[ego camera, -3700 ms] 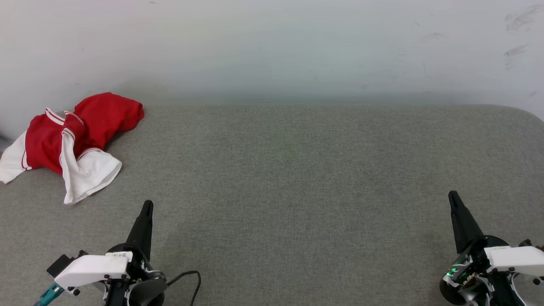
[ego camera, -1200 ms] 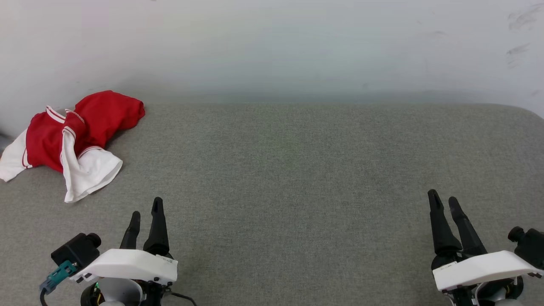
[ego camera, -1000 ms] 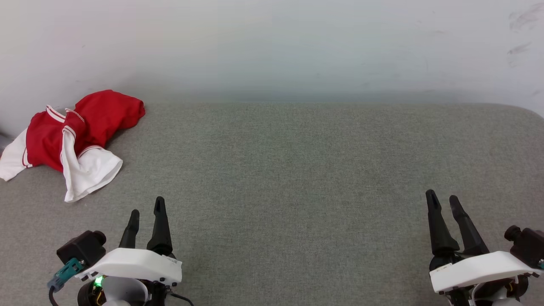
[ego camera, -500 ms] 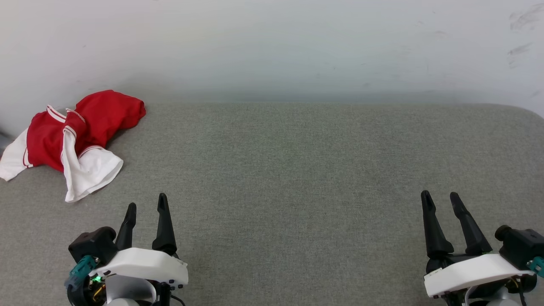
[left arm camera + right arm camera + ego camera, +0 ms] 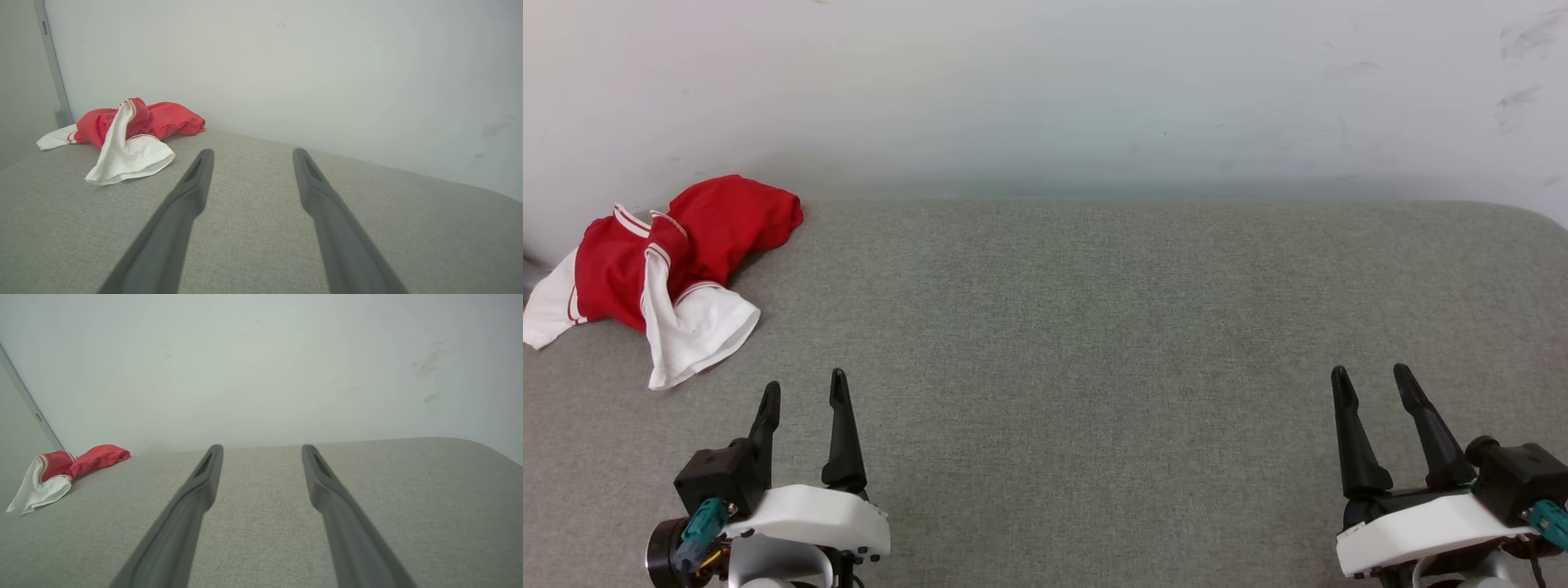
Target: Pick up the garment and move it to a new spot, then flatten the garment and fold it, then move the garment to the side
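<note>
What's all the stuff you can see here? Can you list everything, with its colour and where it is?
garment: one, red with white sleeves and striped trim, crumpled at the far left of the padded surface, by the wall
padded surface: one, grey fabric, across the front
wall: one, white, behind the surface
scuff marks: a few, dark, upper right of the wall
post: one, grey, upright behind the garment
left gripper: one, dark fingers, open, near left, apart from the garment
right gripper: one, dark fingers, open, near right
</note>
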Available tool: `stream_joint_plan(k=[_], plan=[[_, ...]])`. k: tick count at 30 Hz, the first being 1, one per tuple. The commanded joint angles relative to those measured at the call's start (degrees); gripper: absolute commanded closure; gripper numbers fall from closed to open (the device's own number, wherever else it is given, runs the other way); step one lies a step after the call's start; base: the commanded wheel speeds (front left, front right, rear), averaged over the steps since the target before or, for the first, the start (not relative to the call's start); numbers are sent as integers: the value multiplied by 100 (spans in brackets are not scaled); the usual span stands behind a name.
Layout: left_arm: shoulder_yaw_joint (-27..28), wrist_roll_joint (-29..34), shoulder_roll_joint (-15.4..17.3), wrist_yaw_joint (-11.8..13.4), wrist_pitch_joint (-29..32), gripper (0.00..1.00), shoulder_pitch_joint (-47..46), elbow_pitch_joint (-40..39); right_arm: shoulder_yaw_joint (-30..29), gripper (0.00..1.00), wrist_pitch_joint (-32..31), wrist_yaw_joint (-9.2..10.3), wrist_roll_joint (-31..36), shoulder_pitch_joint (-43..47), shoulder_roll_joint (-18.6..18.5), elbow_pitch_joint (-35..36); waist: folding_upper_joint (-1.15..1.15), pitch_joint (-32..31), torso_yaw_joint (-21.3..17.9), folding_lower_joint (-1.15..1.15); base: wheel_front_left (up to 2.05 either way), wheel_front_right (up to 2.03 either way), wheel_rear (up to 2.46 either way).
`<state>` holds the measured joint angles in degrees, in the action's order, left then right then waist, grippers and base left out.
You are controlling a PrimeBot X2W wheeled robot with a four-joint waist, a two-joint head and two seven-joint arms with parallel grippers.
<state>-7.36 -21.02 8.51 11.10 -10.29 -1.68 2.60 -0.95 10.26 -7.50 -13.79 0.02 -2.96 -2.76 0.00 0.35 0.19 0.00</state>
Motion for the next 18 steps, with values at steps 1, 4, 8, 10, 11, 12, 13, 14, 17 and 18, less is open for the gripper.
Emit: stream_joint_plan(k=[1,4,8,10,11,12,13,14,17,18], plan=[[-34,160,43,25,-57,0,2,-78,-9,0,63,2,185,20,4,77,0,-2,0,0,0,0,0],[-50,310,44,38,-94,0,25,-98,-21,0,101,2,313,40,5,93,0,-5,-1,0,0,0,0],[-65,486,38,13,-145,0,45,-122,-28,0,153,2,517,54,6,115,0,-6,2,0,0,0,0],[-63,530,34,4,-159,0,49,-127,-33,0,161,2,560,58,6,118,0,-6,5,0,0,0,0],[-63,572,29,-11,-167,0,56,-126,-34,0,175,2,601,64,7,120,0,-6,7,0,0,0,0],[-64,613,22,-33,-182,0,61,-127,-36,0,189,2,652,72,7,123,0,-6,9,0,0,0,0],[-61,656,15,-38,-193,0,66,-129,-39,0,199,2,703,79,7,125,0,-7,11,0,0,0,0],[-60,688,5,-62,-208,0,73,-130,-39,0,212,2,752,85,8,126,0,-7,13,0,0,0,0],[-38,781,-35,-141,-238,0,107,-122,-47,0,252,2,870,96,8,123,0,-8,19,0,0,0,0],[-25,815,-51,-161,-253,0,109,-113,-47,0,261,2,891,104,9,125,0,-7,21,0,0,0,0]])
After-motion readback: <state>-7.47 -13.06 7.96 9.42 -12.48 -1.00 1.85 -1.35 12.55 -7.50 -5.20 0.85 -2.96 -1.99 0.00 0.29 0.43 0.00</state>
